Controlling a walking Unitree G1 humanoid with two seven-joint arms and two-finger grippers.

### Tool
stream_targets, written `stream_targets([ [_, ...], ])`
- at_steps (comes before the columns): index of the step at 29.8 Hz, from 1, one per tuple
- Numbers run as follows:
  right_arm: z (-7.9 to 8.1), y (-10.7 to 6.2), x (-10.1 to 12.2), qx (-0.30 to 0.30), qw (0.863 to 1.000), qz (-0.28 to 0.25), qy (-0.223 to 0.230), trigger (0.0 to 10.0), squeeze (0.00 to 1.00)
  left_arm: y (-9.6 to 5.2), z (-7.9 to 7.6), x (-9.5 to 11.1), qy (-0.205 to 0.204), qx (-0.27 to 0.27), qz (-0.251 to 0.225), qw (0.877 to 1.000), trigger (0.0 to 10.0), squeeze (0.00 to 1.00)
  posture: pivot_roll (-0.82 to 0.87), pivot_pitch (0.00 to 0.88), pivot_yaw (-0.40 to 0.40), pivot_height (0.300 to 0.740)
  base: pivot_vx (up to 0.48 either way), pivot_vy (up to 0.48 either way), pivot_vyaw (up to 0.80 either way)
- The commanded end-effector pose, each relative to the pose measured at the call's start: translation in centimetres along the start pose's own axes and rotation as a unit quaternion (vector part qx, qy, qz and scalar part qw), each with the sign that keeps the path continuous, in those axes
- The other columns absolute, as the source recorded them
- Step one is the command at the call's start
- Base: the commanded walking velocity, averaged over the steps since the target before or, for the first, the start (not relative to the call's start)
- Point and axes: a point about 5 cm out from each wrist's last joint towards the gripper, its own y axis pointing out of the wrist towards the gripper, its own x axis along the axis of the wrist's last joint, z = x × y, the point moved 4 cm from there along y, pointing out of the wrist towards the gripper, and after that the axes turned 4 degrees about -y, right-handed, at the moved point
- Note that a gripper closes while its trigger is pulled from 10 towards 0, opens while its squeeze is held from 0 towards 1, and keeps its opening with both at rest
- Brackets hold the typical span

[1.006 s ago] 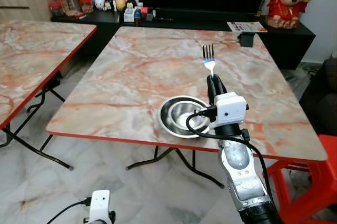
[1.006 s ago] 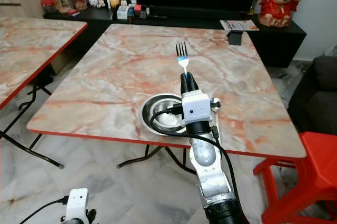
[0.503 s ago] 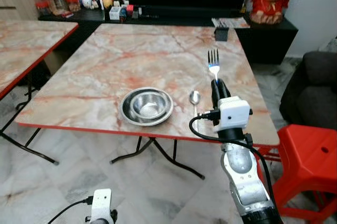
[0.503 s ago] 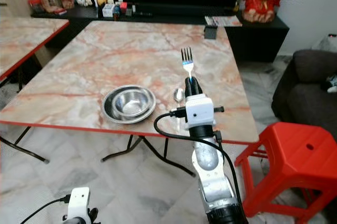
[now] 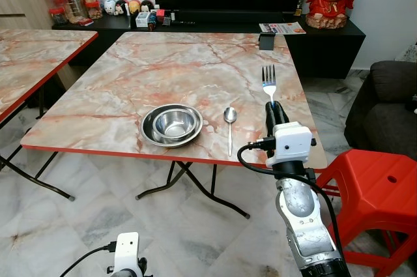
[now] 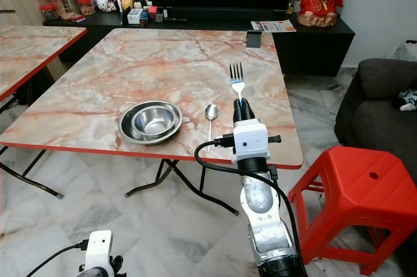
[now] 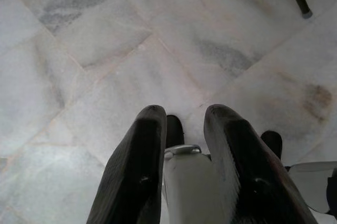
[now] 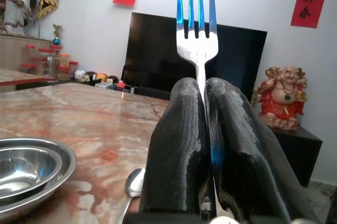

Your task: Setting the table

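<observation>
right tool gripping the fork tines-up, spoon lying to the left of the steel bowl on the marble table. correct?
One error: the silver metal spoon lies to the right of the nested steel bowls, between them and the raised arm, as the left eye view shows. The rest holds: the right tool is shut on the silver metal fork, tines up, near the marble-patterned red-edged table.

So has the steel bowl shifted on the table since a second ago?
No: the camera moved. The bowl sits near the table's front edge, beside the spoon.
</observation>
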Motion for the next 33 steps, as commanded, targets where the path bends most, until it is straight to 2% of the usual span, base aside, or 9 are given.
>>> stream_targets([
  [1,0.0,0.4,0.1,-0.001,1.0,0.0,0.0,10.0,0.0,0.0,0.5,0.3,-0.005,0.008,-0.001,1.0,10.0,0.0,-0.1,0.0,0.02,0.74,0.0,0.0,0.0],
  [2,0.0,0.4,-0.1,-0.001,1.0,0.006,-0.009,10.0,0.0,0.1,0.5,0.4,-0.004,0.008,-0.002,1.0,10.0,0.0,-0.1,0.0,0.021,0.74,0.0,0.0,0.0],
  [10,0.5,0.4,-0.2,0.004,1.0,0.007,0.001,10.0,0.0,0.1,0.8,0.8,0.0,0.01,-0.005,1.0,10.0,0.0,-0.1,0.0,0.028,0.74,0.0,0.0,0.0],
  [14,0.6,0.5,-0.1,0.008,1.0,0.003,-0.001,10.0,0.0,0.1,0.7,0.8,0.0,0.01,-0.006,1.0,10.0,0.0,-0.09,0.0,0.024,0.74,0.0,0.0,-0.68],
  [25,1.0,0.6,0.0,0.013,1.0,0.002,0.002,10.0,0.0,0.1,0.8,0.9,-0.002,0.012,-0.008,1.0,10.0,0.0,-0.08,0.0,0.022,0.74,0.0,0.0,0.0],
  [30,1.0,0.7,-0.6,0.008,1.0,0.019,0.001,10.0,0.0,0.1,0.9,0.7,-0.004,0.015,-0.006,1.0,10.0,0.0,-0.08,0.0,0.026,0.74,0.274,0.0,0.0],
  [33,1.0,0.8,-0.4,0.007,1.0,0.013,0.002,10.0,0.0,0.1,1.0,0.8,-0.004,0.015,-0.006,1.0,10.0,0.0,-0.08,0.0,0.031,0.74,0.281,0.0,-0.71],
])
